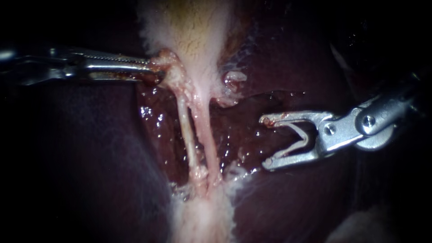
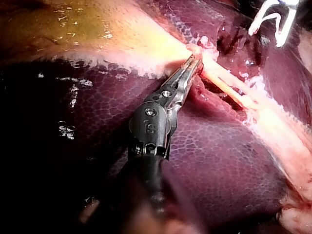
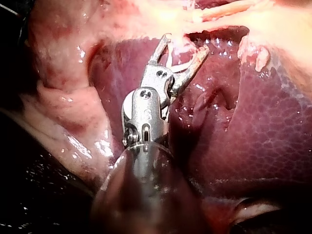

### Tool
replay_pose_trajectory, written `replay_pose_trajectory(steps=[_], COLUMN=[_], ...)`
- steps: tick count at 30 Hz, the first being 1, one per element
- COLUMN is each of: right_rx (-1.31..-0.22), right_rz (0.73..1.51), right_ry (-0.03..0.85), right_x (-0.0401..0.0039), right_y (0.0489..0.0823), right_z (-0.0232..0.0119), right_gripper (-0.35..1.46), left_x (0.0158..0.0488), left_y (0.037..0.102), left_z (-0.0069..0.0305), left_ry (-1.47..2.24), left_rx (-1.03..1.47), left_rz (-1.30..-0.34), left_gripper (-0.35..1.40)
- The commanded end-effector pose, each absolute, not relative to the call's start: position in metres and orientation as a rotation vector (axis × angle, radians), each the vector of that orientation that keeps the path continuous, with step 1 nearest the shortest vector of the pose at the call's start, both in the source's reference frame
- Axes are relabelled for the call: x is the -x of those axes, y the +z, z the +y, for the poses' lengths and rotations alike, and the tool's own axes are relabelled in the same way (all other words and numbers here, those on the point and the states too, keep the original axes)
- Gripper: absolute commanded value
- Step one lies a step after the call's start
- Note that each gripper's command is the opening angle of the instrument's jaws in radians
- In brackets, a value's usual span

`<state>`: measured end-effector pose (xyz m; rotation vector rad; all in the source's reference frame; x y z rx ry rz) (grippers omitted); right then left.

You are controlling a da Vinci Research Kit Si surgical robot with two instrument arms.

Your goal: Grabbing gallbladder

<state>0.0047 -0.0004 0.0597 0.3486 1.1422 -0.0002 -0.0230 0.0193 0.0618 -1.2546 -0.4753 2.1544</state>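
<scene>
The gallbladder (image 1: 193, 31) is seen at the top centre of the endoscope view: a pale, fuzzy-edged sac with a yellowish middle, narrowed downward into a pinkish, ragged neck. From that neck two thin, pale tubes (image 1: 185, 128) are stretched side by side down to a patch of whitish, frayed tissue (image 1: 202, 216). Around them the liver (image 1: 288, 67) is shown dark maroon, wet and glossy, and finely mottled in the wrist views.

The left instrument (image 1: 154, 68), of bright metal with long, slim, toothed jaws, is laid level from the left. Its jaws are closed to a narrow slit, and the left edge of the gallbladder's neck is pinched between their tips.

The right instrument (image 1: 267, 142) is held to the right of the tubes, apart from them. Its short, curved jaws are spread wide; a white, V-shaped clip is held open between them, and the wet liver lies behind.
</scene>
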Motion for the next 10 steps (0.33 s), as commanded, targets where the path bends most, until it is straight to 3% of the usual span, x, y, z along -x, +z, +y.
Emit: replay_pose_trajectory(steps=[1, 10], right_rx=[-0.349, -0.349], right_rz=[1.142, 1.142], right_ry=[0.000, 0.000], right_x=[-0.0047, -0.0047], right_y=[0.0597, 0.0597], right_z=[-0.0004, -0.0004], right_gripper=[0.50, 0.50], left_x=[0.0230, 0.0229], left_y=[0.0618, 0.0623], left_z=[0.0192, 0.0191], left_ry=[2.155, 2.157], left_rx=[1.258, 1.259], left_rz=[-0.474, -0.472], left_gripper=[-0.35, -0.35])
